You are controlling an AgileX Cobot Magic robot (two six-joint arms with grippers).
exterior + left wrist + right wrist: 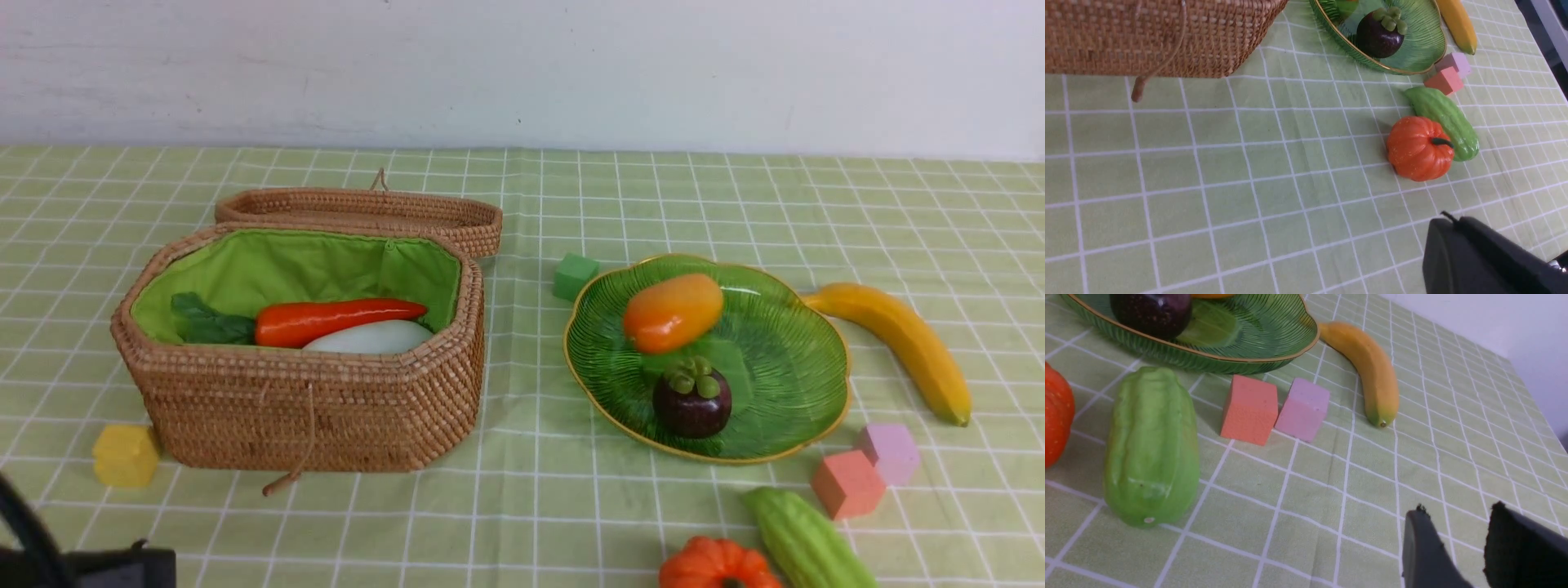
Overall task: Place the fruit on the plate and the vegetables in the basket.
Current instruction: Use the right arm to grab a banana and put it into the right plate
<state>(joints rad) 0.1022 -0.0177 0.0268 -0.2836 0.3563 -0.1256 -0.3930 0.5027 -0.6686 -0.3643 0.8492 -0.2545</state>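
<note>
Green checked tablecloth (522, 506), white wall (522, 65) behind; bare cloth runs along the front view's bottom centre.
Right gripper (1457, 516): jaws apart, empty. Left gripper (1457, 245): closed, empty. Gourd (1151, 445) and pumpkin (717, 565) bottom right; banana (906, 343) just beside plate (784, 359), which holds mango (672, 312) and mangosteen (691, 398). Carrot (339, 320) and radish (371, 337) in basket (310, 408), left.
</note>
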